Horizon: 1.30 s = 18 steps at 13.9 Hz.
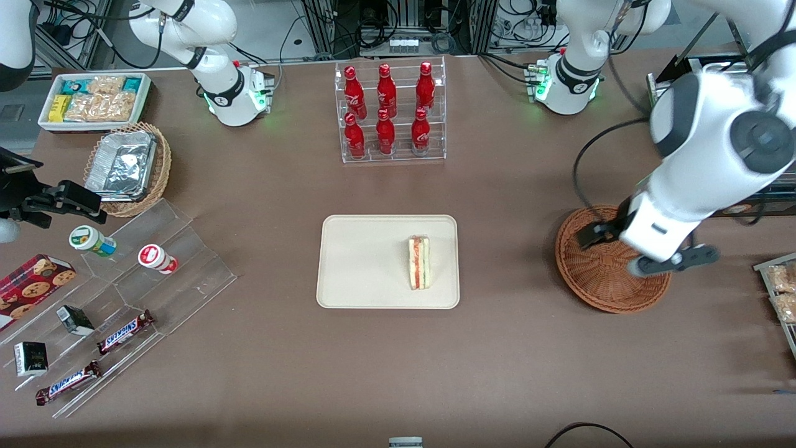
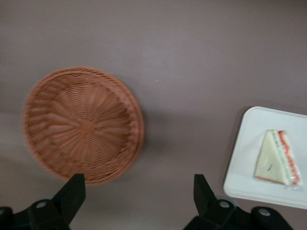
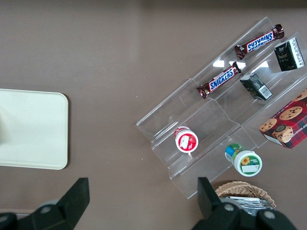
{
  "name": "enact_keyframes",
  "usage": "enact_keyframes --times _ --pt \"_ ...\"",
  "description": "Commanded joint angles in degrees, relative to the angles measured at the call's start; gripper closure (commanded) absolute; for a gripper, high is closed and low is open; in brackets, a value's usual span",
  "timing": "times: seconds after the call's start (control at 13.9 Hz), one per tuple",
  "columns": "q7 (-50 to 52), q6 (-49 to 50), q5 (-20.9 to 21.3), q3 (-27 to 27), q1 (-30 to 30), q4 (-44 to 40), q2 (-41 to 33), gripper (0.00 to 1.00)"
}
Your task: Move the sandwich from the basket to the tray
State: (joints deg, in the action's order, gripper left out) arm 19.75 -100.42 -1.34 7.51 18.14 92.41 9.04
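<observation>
The sandwich, a pale wedge with red and green filling, lies on the cream tray, in the part toward the working arm's end. The reddish-brown wicker basket stands beside the tray and holds nothing. My left gripper hangs well above the basket, open, with only bare table showing between its fingers.
A clear rack of red bottles stands farther from the front camera than the tray. Toward the parked arm's end are a white snack bin, a lighter wicker basket with a foil container and an acrylic stand with snacks.
</observation>
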Motion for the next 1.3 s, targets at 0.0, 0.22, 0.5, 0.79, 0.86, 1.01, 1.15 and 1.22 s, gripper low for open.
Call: enact_keyframes --times 0.0,0.22,0.5,0.79,0.86,1.01,1.15,1.22 --pt "-3.99 2.49 0.82 1.62 0.05 3.13 -5.6 0.0" --pt "-6.74 7.85 0.2 -0.46 -4.83 3.04 -9.81 0.0" --pt "-7.53 14.45 0.02 -10.23 -15.15 0.5 -12.91 0.0" --pt "-10.52 17.28 0.72 -9.97 -15.15 -3.81 -12.99 0.0" --pt "-10.43 17.28 0.81 -9.97 -14.8 -3.81 -12.91 0.0" --pt "-10.43 17.45 0.9 -9.97 -14.36 -3.99 -12.91 0.0" --pt "-10.17 18.15 0.9 -9.97 -14.1 -4.25 -12.38 0.0" --pt "-9.91 18.16 0.9 -9.97 -13.75 -4.17 -12.2 0.0"
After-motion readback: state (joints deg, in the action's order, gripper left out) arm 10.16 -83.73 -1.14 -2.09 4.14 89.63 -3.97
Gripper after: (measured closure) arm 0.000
